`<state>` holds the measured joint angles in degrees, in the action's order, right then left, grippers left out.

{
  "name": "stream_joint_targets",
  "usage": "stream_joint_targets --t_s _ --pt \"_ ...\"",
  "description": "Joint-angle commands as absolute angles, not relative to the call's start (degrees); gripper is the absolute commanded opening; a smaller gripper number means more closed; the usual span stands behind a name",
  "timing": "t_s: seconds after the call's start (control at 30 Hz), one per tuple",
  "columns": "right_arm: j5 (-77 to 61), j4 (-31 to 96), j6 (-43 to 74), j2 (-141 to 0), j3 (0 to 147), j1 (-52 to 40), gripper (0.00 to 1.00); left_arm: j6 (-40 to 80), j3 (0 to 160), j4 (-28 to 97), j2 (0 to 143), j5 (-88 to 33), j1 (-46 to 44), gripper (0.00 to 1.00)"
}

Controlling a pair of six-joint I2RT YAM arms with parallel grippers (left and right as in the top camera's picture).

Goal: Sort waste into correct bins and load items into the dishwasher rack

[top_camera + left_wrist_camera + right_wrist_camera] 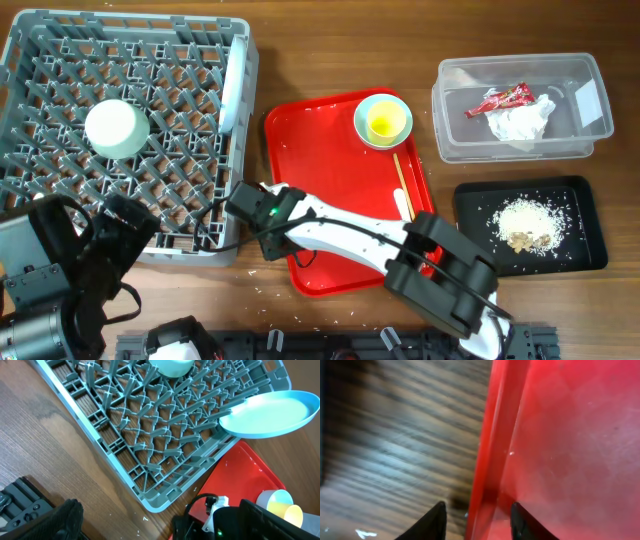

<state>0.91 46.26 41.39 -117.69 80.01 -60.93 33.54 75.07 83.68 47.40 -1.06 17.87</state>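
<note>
At the red tray's (320, 160) eight-o'clock rim, the right gripper (479, 512) straddles the edge, pinch unclear, while the left gripper (122, 235) hangs spread wide and empty over the dishwasher rack's (60, 60) six-o'clock edge, with the yellow cup (385, 124) at the tray's one o'clock.

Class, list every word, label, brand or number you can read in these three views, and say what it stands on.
No text is readable in any view.
White print on the red crinkled snack wrapper in the clear rectangular plastic tub: too small to read.
The white label on that tub: too blurred to tell whether anything is written.
</note>
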Motion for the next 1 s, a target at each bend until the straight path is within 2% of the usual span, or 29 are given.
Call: stream_joint_targets --t_s 0.0,0.1,0.27,0.4,0.7,0.8,0.9,0.97 --pt "3.40 45.76 42.65 -119.17 79.77 -60.88 0.34 33.50 75.33 83.88 47.37 0.10 18.24 1.00" --pt "3.40 45.19 46.30 -119.15 79.77 -60.53 0.15 33.50 75.33 83.85 47.37 0.10 18.22 1.00" --pt "2.94 43.13 52.66 -119.17 79.81 -57.65 0.11 33.50 75.33 84.27 47.37 0.10 18.22 1.00" --pt "0.80 41.54 53.15 -119.17 79.81 -54.76 0.06 33.50 75.33 84.55 47.37 0.10 18.24 1.00" --pt "-4.01 35.81 55.66 -119.15 79.81 -52.80 0.07 33.50 75.33 84.55 47.37 0.10 18.22 1.00" --pt "-5.26 36.69 55.44 -119.04 80.16 -52.80 0.23 33.47 75.33 84.55 47.37 0.10 18.24 1.00" --pt "-5.02 42.65 52.42 -117.45 84.53 -52.62 0.27 33.50 75.33 84.55 47.37 0.10 18.22 1.00" --pt "-4.16 48.25 50.22 -113.51 87.94 -51.48 0.33 33.50 75.33 84.55 47.37 0.10 18.22 1.00"
